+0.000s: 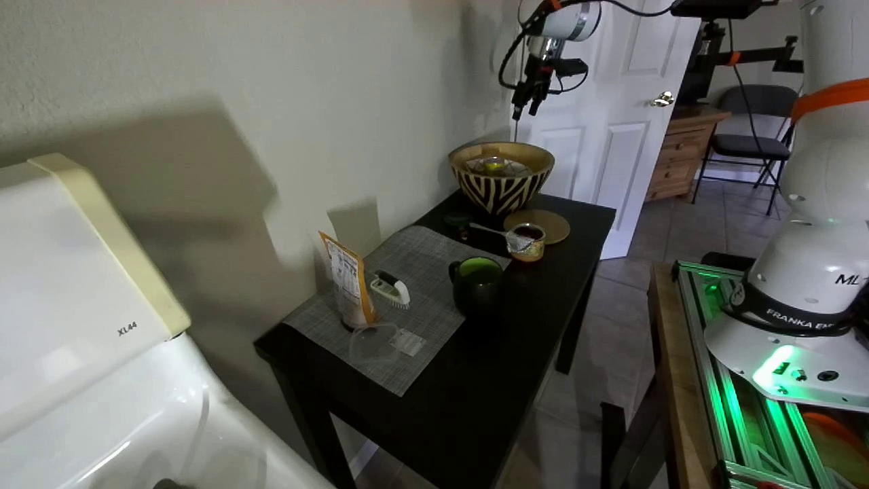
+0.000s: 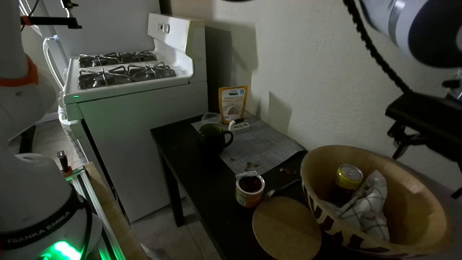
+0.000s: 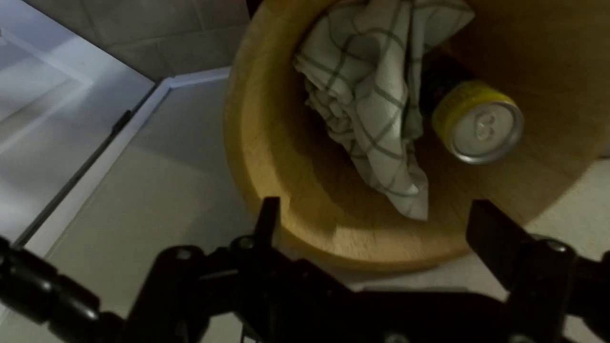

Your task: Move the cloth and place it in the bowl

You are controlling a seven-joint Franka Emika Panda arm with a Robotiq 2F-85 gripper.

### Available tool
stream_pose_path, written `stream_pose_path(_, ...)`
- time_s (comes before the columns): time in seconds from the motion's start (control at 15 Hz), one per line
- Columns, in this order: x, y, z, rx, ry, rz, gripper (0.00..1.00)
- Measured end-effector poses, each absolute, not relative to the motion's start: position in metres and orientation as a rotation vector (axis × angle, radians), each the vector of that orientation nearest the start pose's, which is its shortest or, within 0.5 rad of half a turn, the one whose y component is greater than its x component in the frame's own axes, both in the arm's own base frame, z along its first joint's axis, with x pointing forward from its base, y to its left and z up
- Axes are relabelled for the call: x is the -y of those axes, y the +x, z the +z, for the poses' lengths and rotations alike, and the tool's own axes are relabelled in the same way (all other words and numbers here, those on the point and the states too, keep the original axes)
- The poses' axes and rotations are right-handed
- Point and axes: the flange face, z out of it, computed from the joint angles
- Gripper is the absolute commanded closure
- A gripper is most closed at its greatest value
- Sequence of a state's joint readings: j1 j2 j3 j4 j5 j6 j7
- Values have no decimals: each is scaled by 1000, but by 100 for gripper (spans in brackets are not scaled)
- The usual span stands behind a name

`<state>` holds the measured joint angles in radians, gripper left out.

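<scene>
Checked dish towel (image 3: 376,95): rests crumpled inside the zebra-patterned wooden bowl (image 1: 499,193), which stands on the black desk (image 1: 502,394); placement appears complete. In the wrist view, a beverage can (image 3: 476,121) sits just beside the towel at its 3 o'clock. Handling: expect a light, soft, limp load, not fragile and unlikely to slip once pinched. If a further grasp is required, take hold of the raised central fold or of the narrow corner pointing to 6 o'clock, and keep clear of the can. End effector (image 3: 376,209): spread wide, nothing pinched. In an exterior view, it hangs above the bowl, apart from it. In the wrist view, the bulk of the towel lies toward 12 o'clock from the midpoint between the fingertips, at a lower level, within the bowl.
</scene>
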<state>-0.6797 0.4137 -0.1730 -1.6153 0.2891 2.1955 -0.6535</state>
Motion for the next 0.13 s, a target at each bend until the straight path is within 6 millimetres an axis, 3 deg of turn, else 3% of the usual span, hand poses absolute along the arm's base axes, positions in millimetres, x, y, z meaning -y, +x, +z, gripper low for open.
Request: stream_pose_path(0.13, 485, 466, 445, -511, -2978, -522, 0)
